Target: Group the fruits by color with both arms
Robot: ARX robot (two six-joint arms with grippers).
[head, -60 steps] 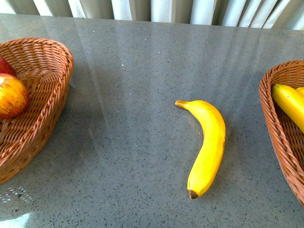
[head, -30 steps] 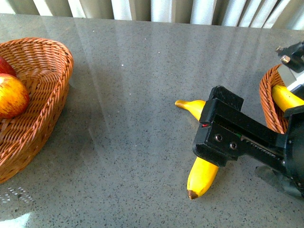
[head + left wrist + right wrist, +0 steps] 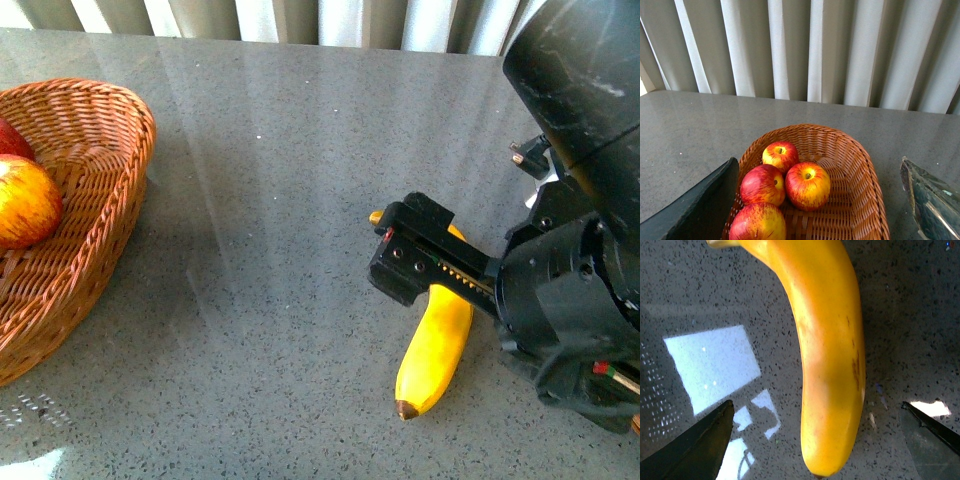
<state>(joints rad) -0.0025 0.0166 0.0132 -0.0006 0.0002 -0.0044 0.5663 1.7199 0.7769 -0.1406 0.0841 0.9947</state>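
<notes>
Where the grey speckled stone surface [image 3: 250,300] reaches its left side, a brown woven wicker basket [image 3: 100,230] stands with a round red apple streaked with yellow [image 3: 22,200] inside it. The left wrist view shows four such apples [image 3: 807,185] clustered together at one end of that basket, touching one another. It also shows the dark left fingers [image 3: 695,210] spread wide apart, one to each side of the basket, with nothing between them. Pale vertical slats [image 3: 815,50] stand behind the surface.

Further right, a long curved glossy yellow banana [image 3: 435,350] lies flat on the surface, its brown tip toward the robot. The bulky black right arm [image 3: 570,290] reaches in from the right, and its front block covers the banana's upper middle in the front view. In the right wrist view the right fingers [image 3: 695,445] are spread wide, one on each side of the banana, with grey surface showing between each finger and the fruit.
</notes>
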